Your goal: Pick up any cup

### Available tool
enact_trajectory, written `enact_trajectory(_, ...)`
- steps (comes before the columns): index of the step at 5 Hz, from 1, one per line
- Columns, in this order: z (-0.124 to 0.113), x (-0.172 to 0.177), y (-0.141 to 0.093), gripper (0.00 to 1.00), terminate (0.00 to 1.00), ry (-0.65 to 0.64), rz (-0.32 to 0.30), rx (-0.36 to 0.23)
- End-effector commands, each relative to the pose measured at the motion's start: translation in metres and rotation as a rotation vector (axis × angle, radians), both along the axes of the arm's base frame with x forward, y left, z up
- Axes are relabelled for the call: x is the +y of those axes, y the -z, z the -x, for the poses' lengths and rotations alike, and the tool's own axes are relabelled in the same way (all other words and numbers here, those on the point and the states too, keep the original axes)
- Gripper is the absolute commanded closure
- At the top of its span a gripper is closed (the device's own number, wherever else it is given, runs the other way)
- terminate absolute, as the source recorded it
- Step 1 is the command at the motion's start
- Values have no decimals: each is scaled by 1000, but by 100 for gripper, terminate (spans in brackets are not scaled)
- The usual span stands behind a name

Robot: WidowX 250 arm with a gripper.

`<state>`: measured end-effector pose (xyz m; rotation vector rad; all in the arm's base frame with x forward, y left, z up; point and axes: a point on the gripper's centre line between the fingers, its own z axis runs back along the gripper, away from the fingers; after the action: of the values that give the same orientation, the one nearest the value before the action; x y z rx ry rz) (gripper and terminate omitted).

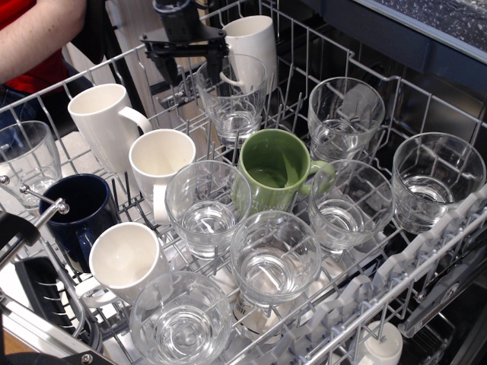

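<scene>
Several clear glass tumblers stand upright in the dishwasher rack (358, 304). One cup (232, 95) is at the back, others stand at the right (346, 114), in the middle (207, 205) and at the front (274, 255). My black gripper (190, 70) hangs at the top of the view, above the rack's back edge. It is just left of the back cup's rim and beside the back white mug (251, 34). Its jaws are spread apart and hold nothing.
White handled mugs (103, 122) (160, 163) (125, 262), a green mug (274, 167) and a dark blue mug (80, 213) stand among the glasses. A person's arm (38, 34) is at the top left. The rack's wire walls surround everything.
</scene>
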<state>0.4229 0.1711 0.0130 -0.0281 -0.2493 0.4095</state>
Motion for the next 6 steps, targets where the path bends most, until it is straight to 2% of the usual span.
enact_trajectory(1, -21, 4, -39, 0, 0, -73, -79, -144)
enact_trajectory(2, -22, 8, -22, 0, 0, -105, -103, -145)
enact_trajectory(3, -34, 13, -18, 0, 0, -108, -106, -156)
enact_trajectory(4, -45, 14, -9, 0, 0, -118, -120, -130)
enact_trajectory(5, -42, 11, 3, 0, 0, -103, -132, -97)
enact_trajectory(6, -35, 10, 13, 0, 0, -97, -131, -104)
